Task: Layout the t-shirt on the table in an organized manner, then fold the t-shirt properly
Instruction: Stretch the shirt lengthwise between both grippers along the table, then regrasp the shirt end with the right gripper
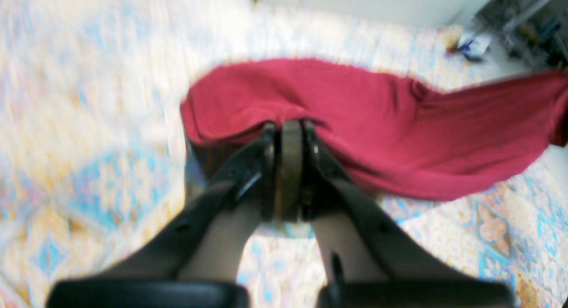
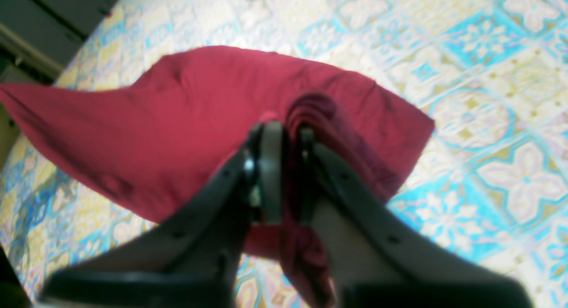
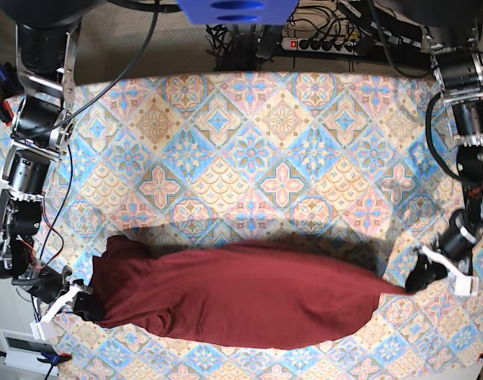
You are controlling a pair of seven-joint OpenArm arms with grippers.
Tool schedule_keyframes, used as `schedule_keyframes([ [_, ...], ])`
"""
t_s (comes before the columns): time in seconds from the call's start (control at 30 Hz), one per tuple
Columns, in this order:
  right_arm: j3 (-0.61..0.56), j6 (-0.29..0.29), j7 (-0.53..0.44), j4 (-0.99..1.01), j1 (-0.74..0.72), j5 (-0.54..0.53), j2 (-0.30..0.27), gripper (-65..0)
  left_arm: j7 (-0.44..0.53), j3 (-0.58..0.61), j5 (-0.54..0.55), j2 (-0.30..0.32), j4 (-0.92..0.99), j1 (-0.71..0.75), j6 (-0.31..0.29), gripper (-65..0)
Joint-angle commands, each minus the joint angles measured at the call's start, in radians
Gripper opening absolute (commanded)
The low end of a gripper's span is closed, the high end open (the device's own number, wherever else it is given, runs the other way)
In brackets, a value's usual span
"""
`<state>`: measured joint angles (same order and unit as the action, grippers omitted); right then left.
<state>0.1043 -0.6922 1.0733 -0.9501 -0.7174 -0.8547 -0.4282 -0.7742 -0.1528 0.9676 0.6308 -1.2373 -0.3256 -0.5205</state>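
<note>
T-shirt (image 3: 241, 305): dark maroon, plain, stretched into a long sagging band between the two grippers, its belly resting on the near part of the table (image 3: 249, 158). Fabric tapers to a pinched point at the left gripper (image 1: 289, 127), whose jaws are closed tight on the edge. Right gripper (image 2: 284, 132) jaws stand slightly apart with a bunched roll of cloth between them, more cloth hanging below. Left wrist view is blurred. Patterned table cloth lies flat around it.

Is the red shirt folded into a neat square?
No, the t-shirt is stretched long between both pincers, bunched at its ends.
</note>
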Motion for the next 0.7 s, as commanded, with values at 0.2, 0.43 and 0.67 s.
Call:
schedule_keyframes([
  [0.2, 0.002, -0.006, -0.028, -0.022, 0.031, 0.055, -0.016, -33.7, 0.051, -0.069, 0.026, 0.004, -0.022, 0.015, -0.005, -65.0],
  [0.43, -0.002, -0.006, 0.061, -0.178, 0.180, 0.191, -0.022, -34.7, 0.052, -0.069, 0.024, 0.001, -0.022, 0.016, -0.005, -65.0],
  [0.67, -0.059, -0.006, -0.043, -0.271, 0.348, 0.417, -0.010, -34.5, 0.052, -0.070, 0.024, 0.001, -0.022, 0.016, -0.005, -65.0],
])
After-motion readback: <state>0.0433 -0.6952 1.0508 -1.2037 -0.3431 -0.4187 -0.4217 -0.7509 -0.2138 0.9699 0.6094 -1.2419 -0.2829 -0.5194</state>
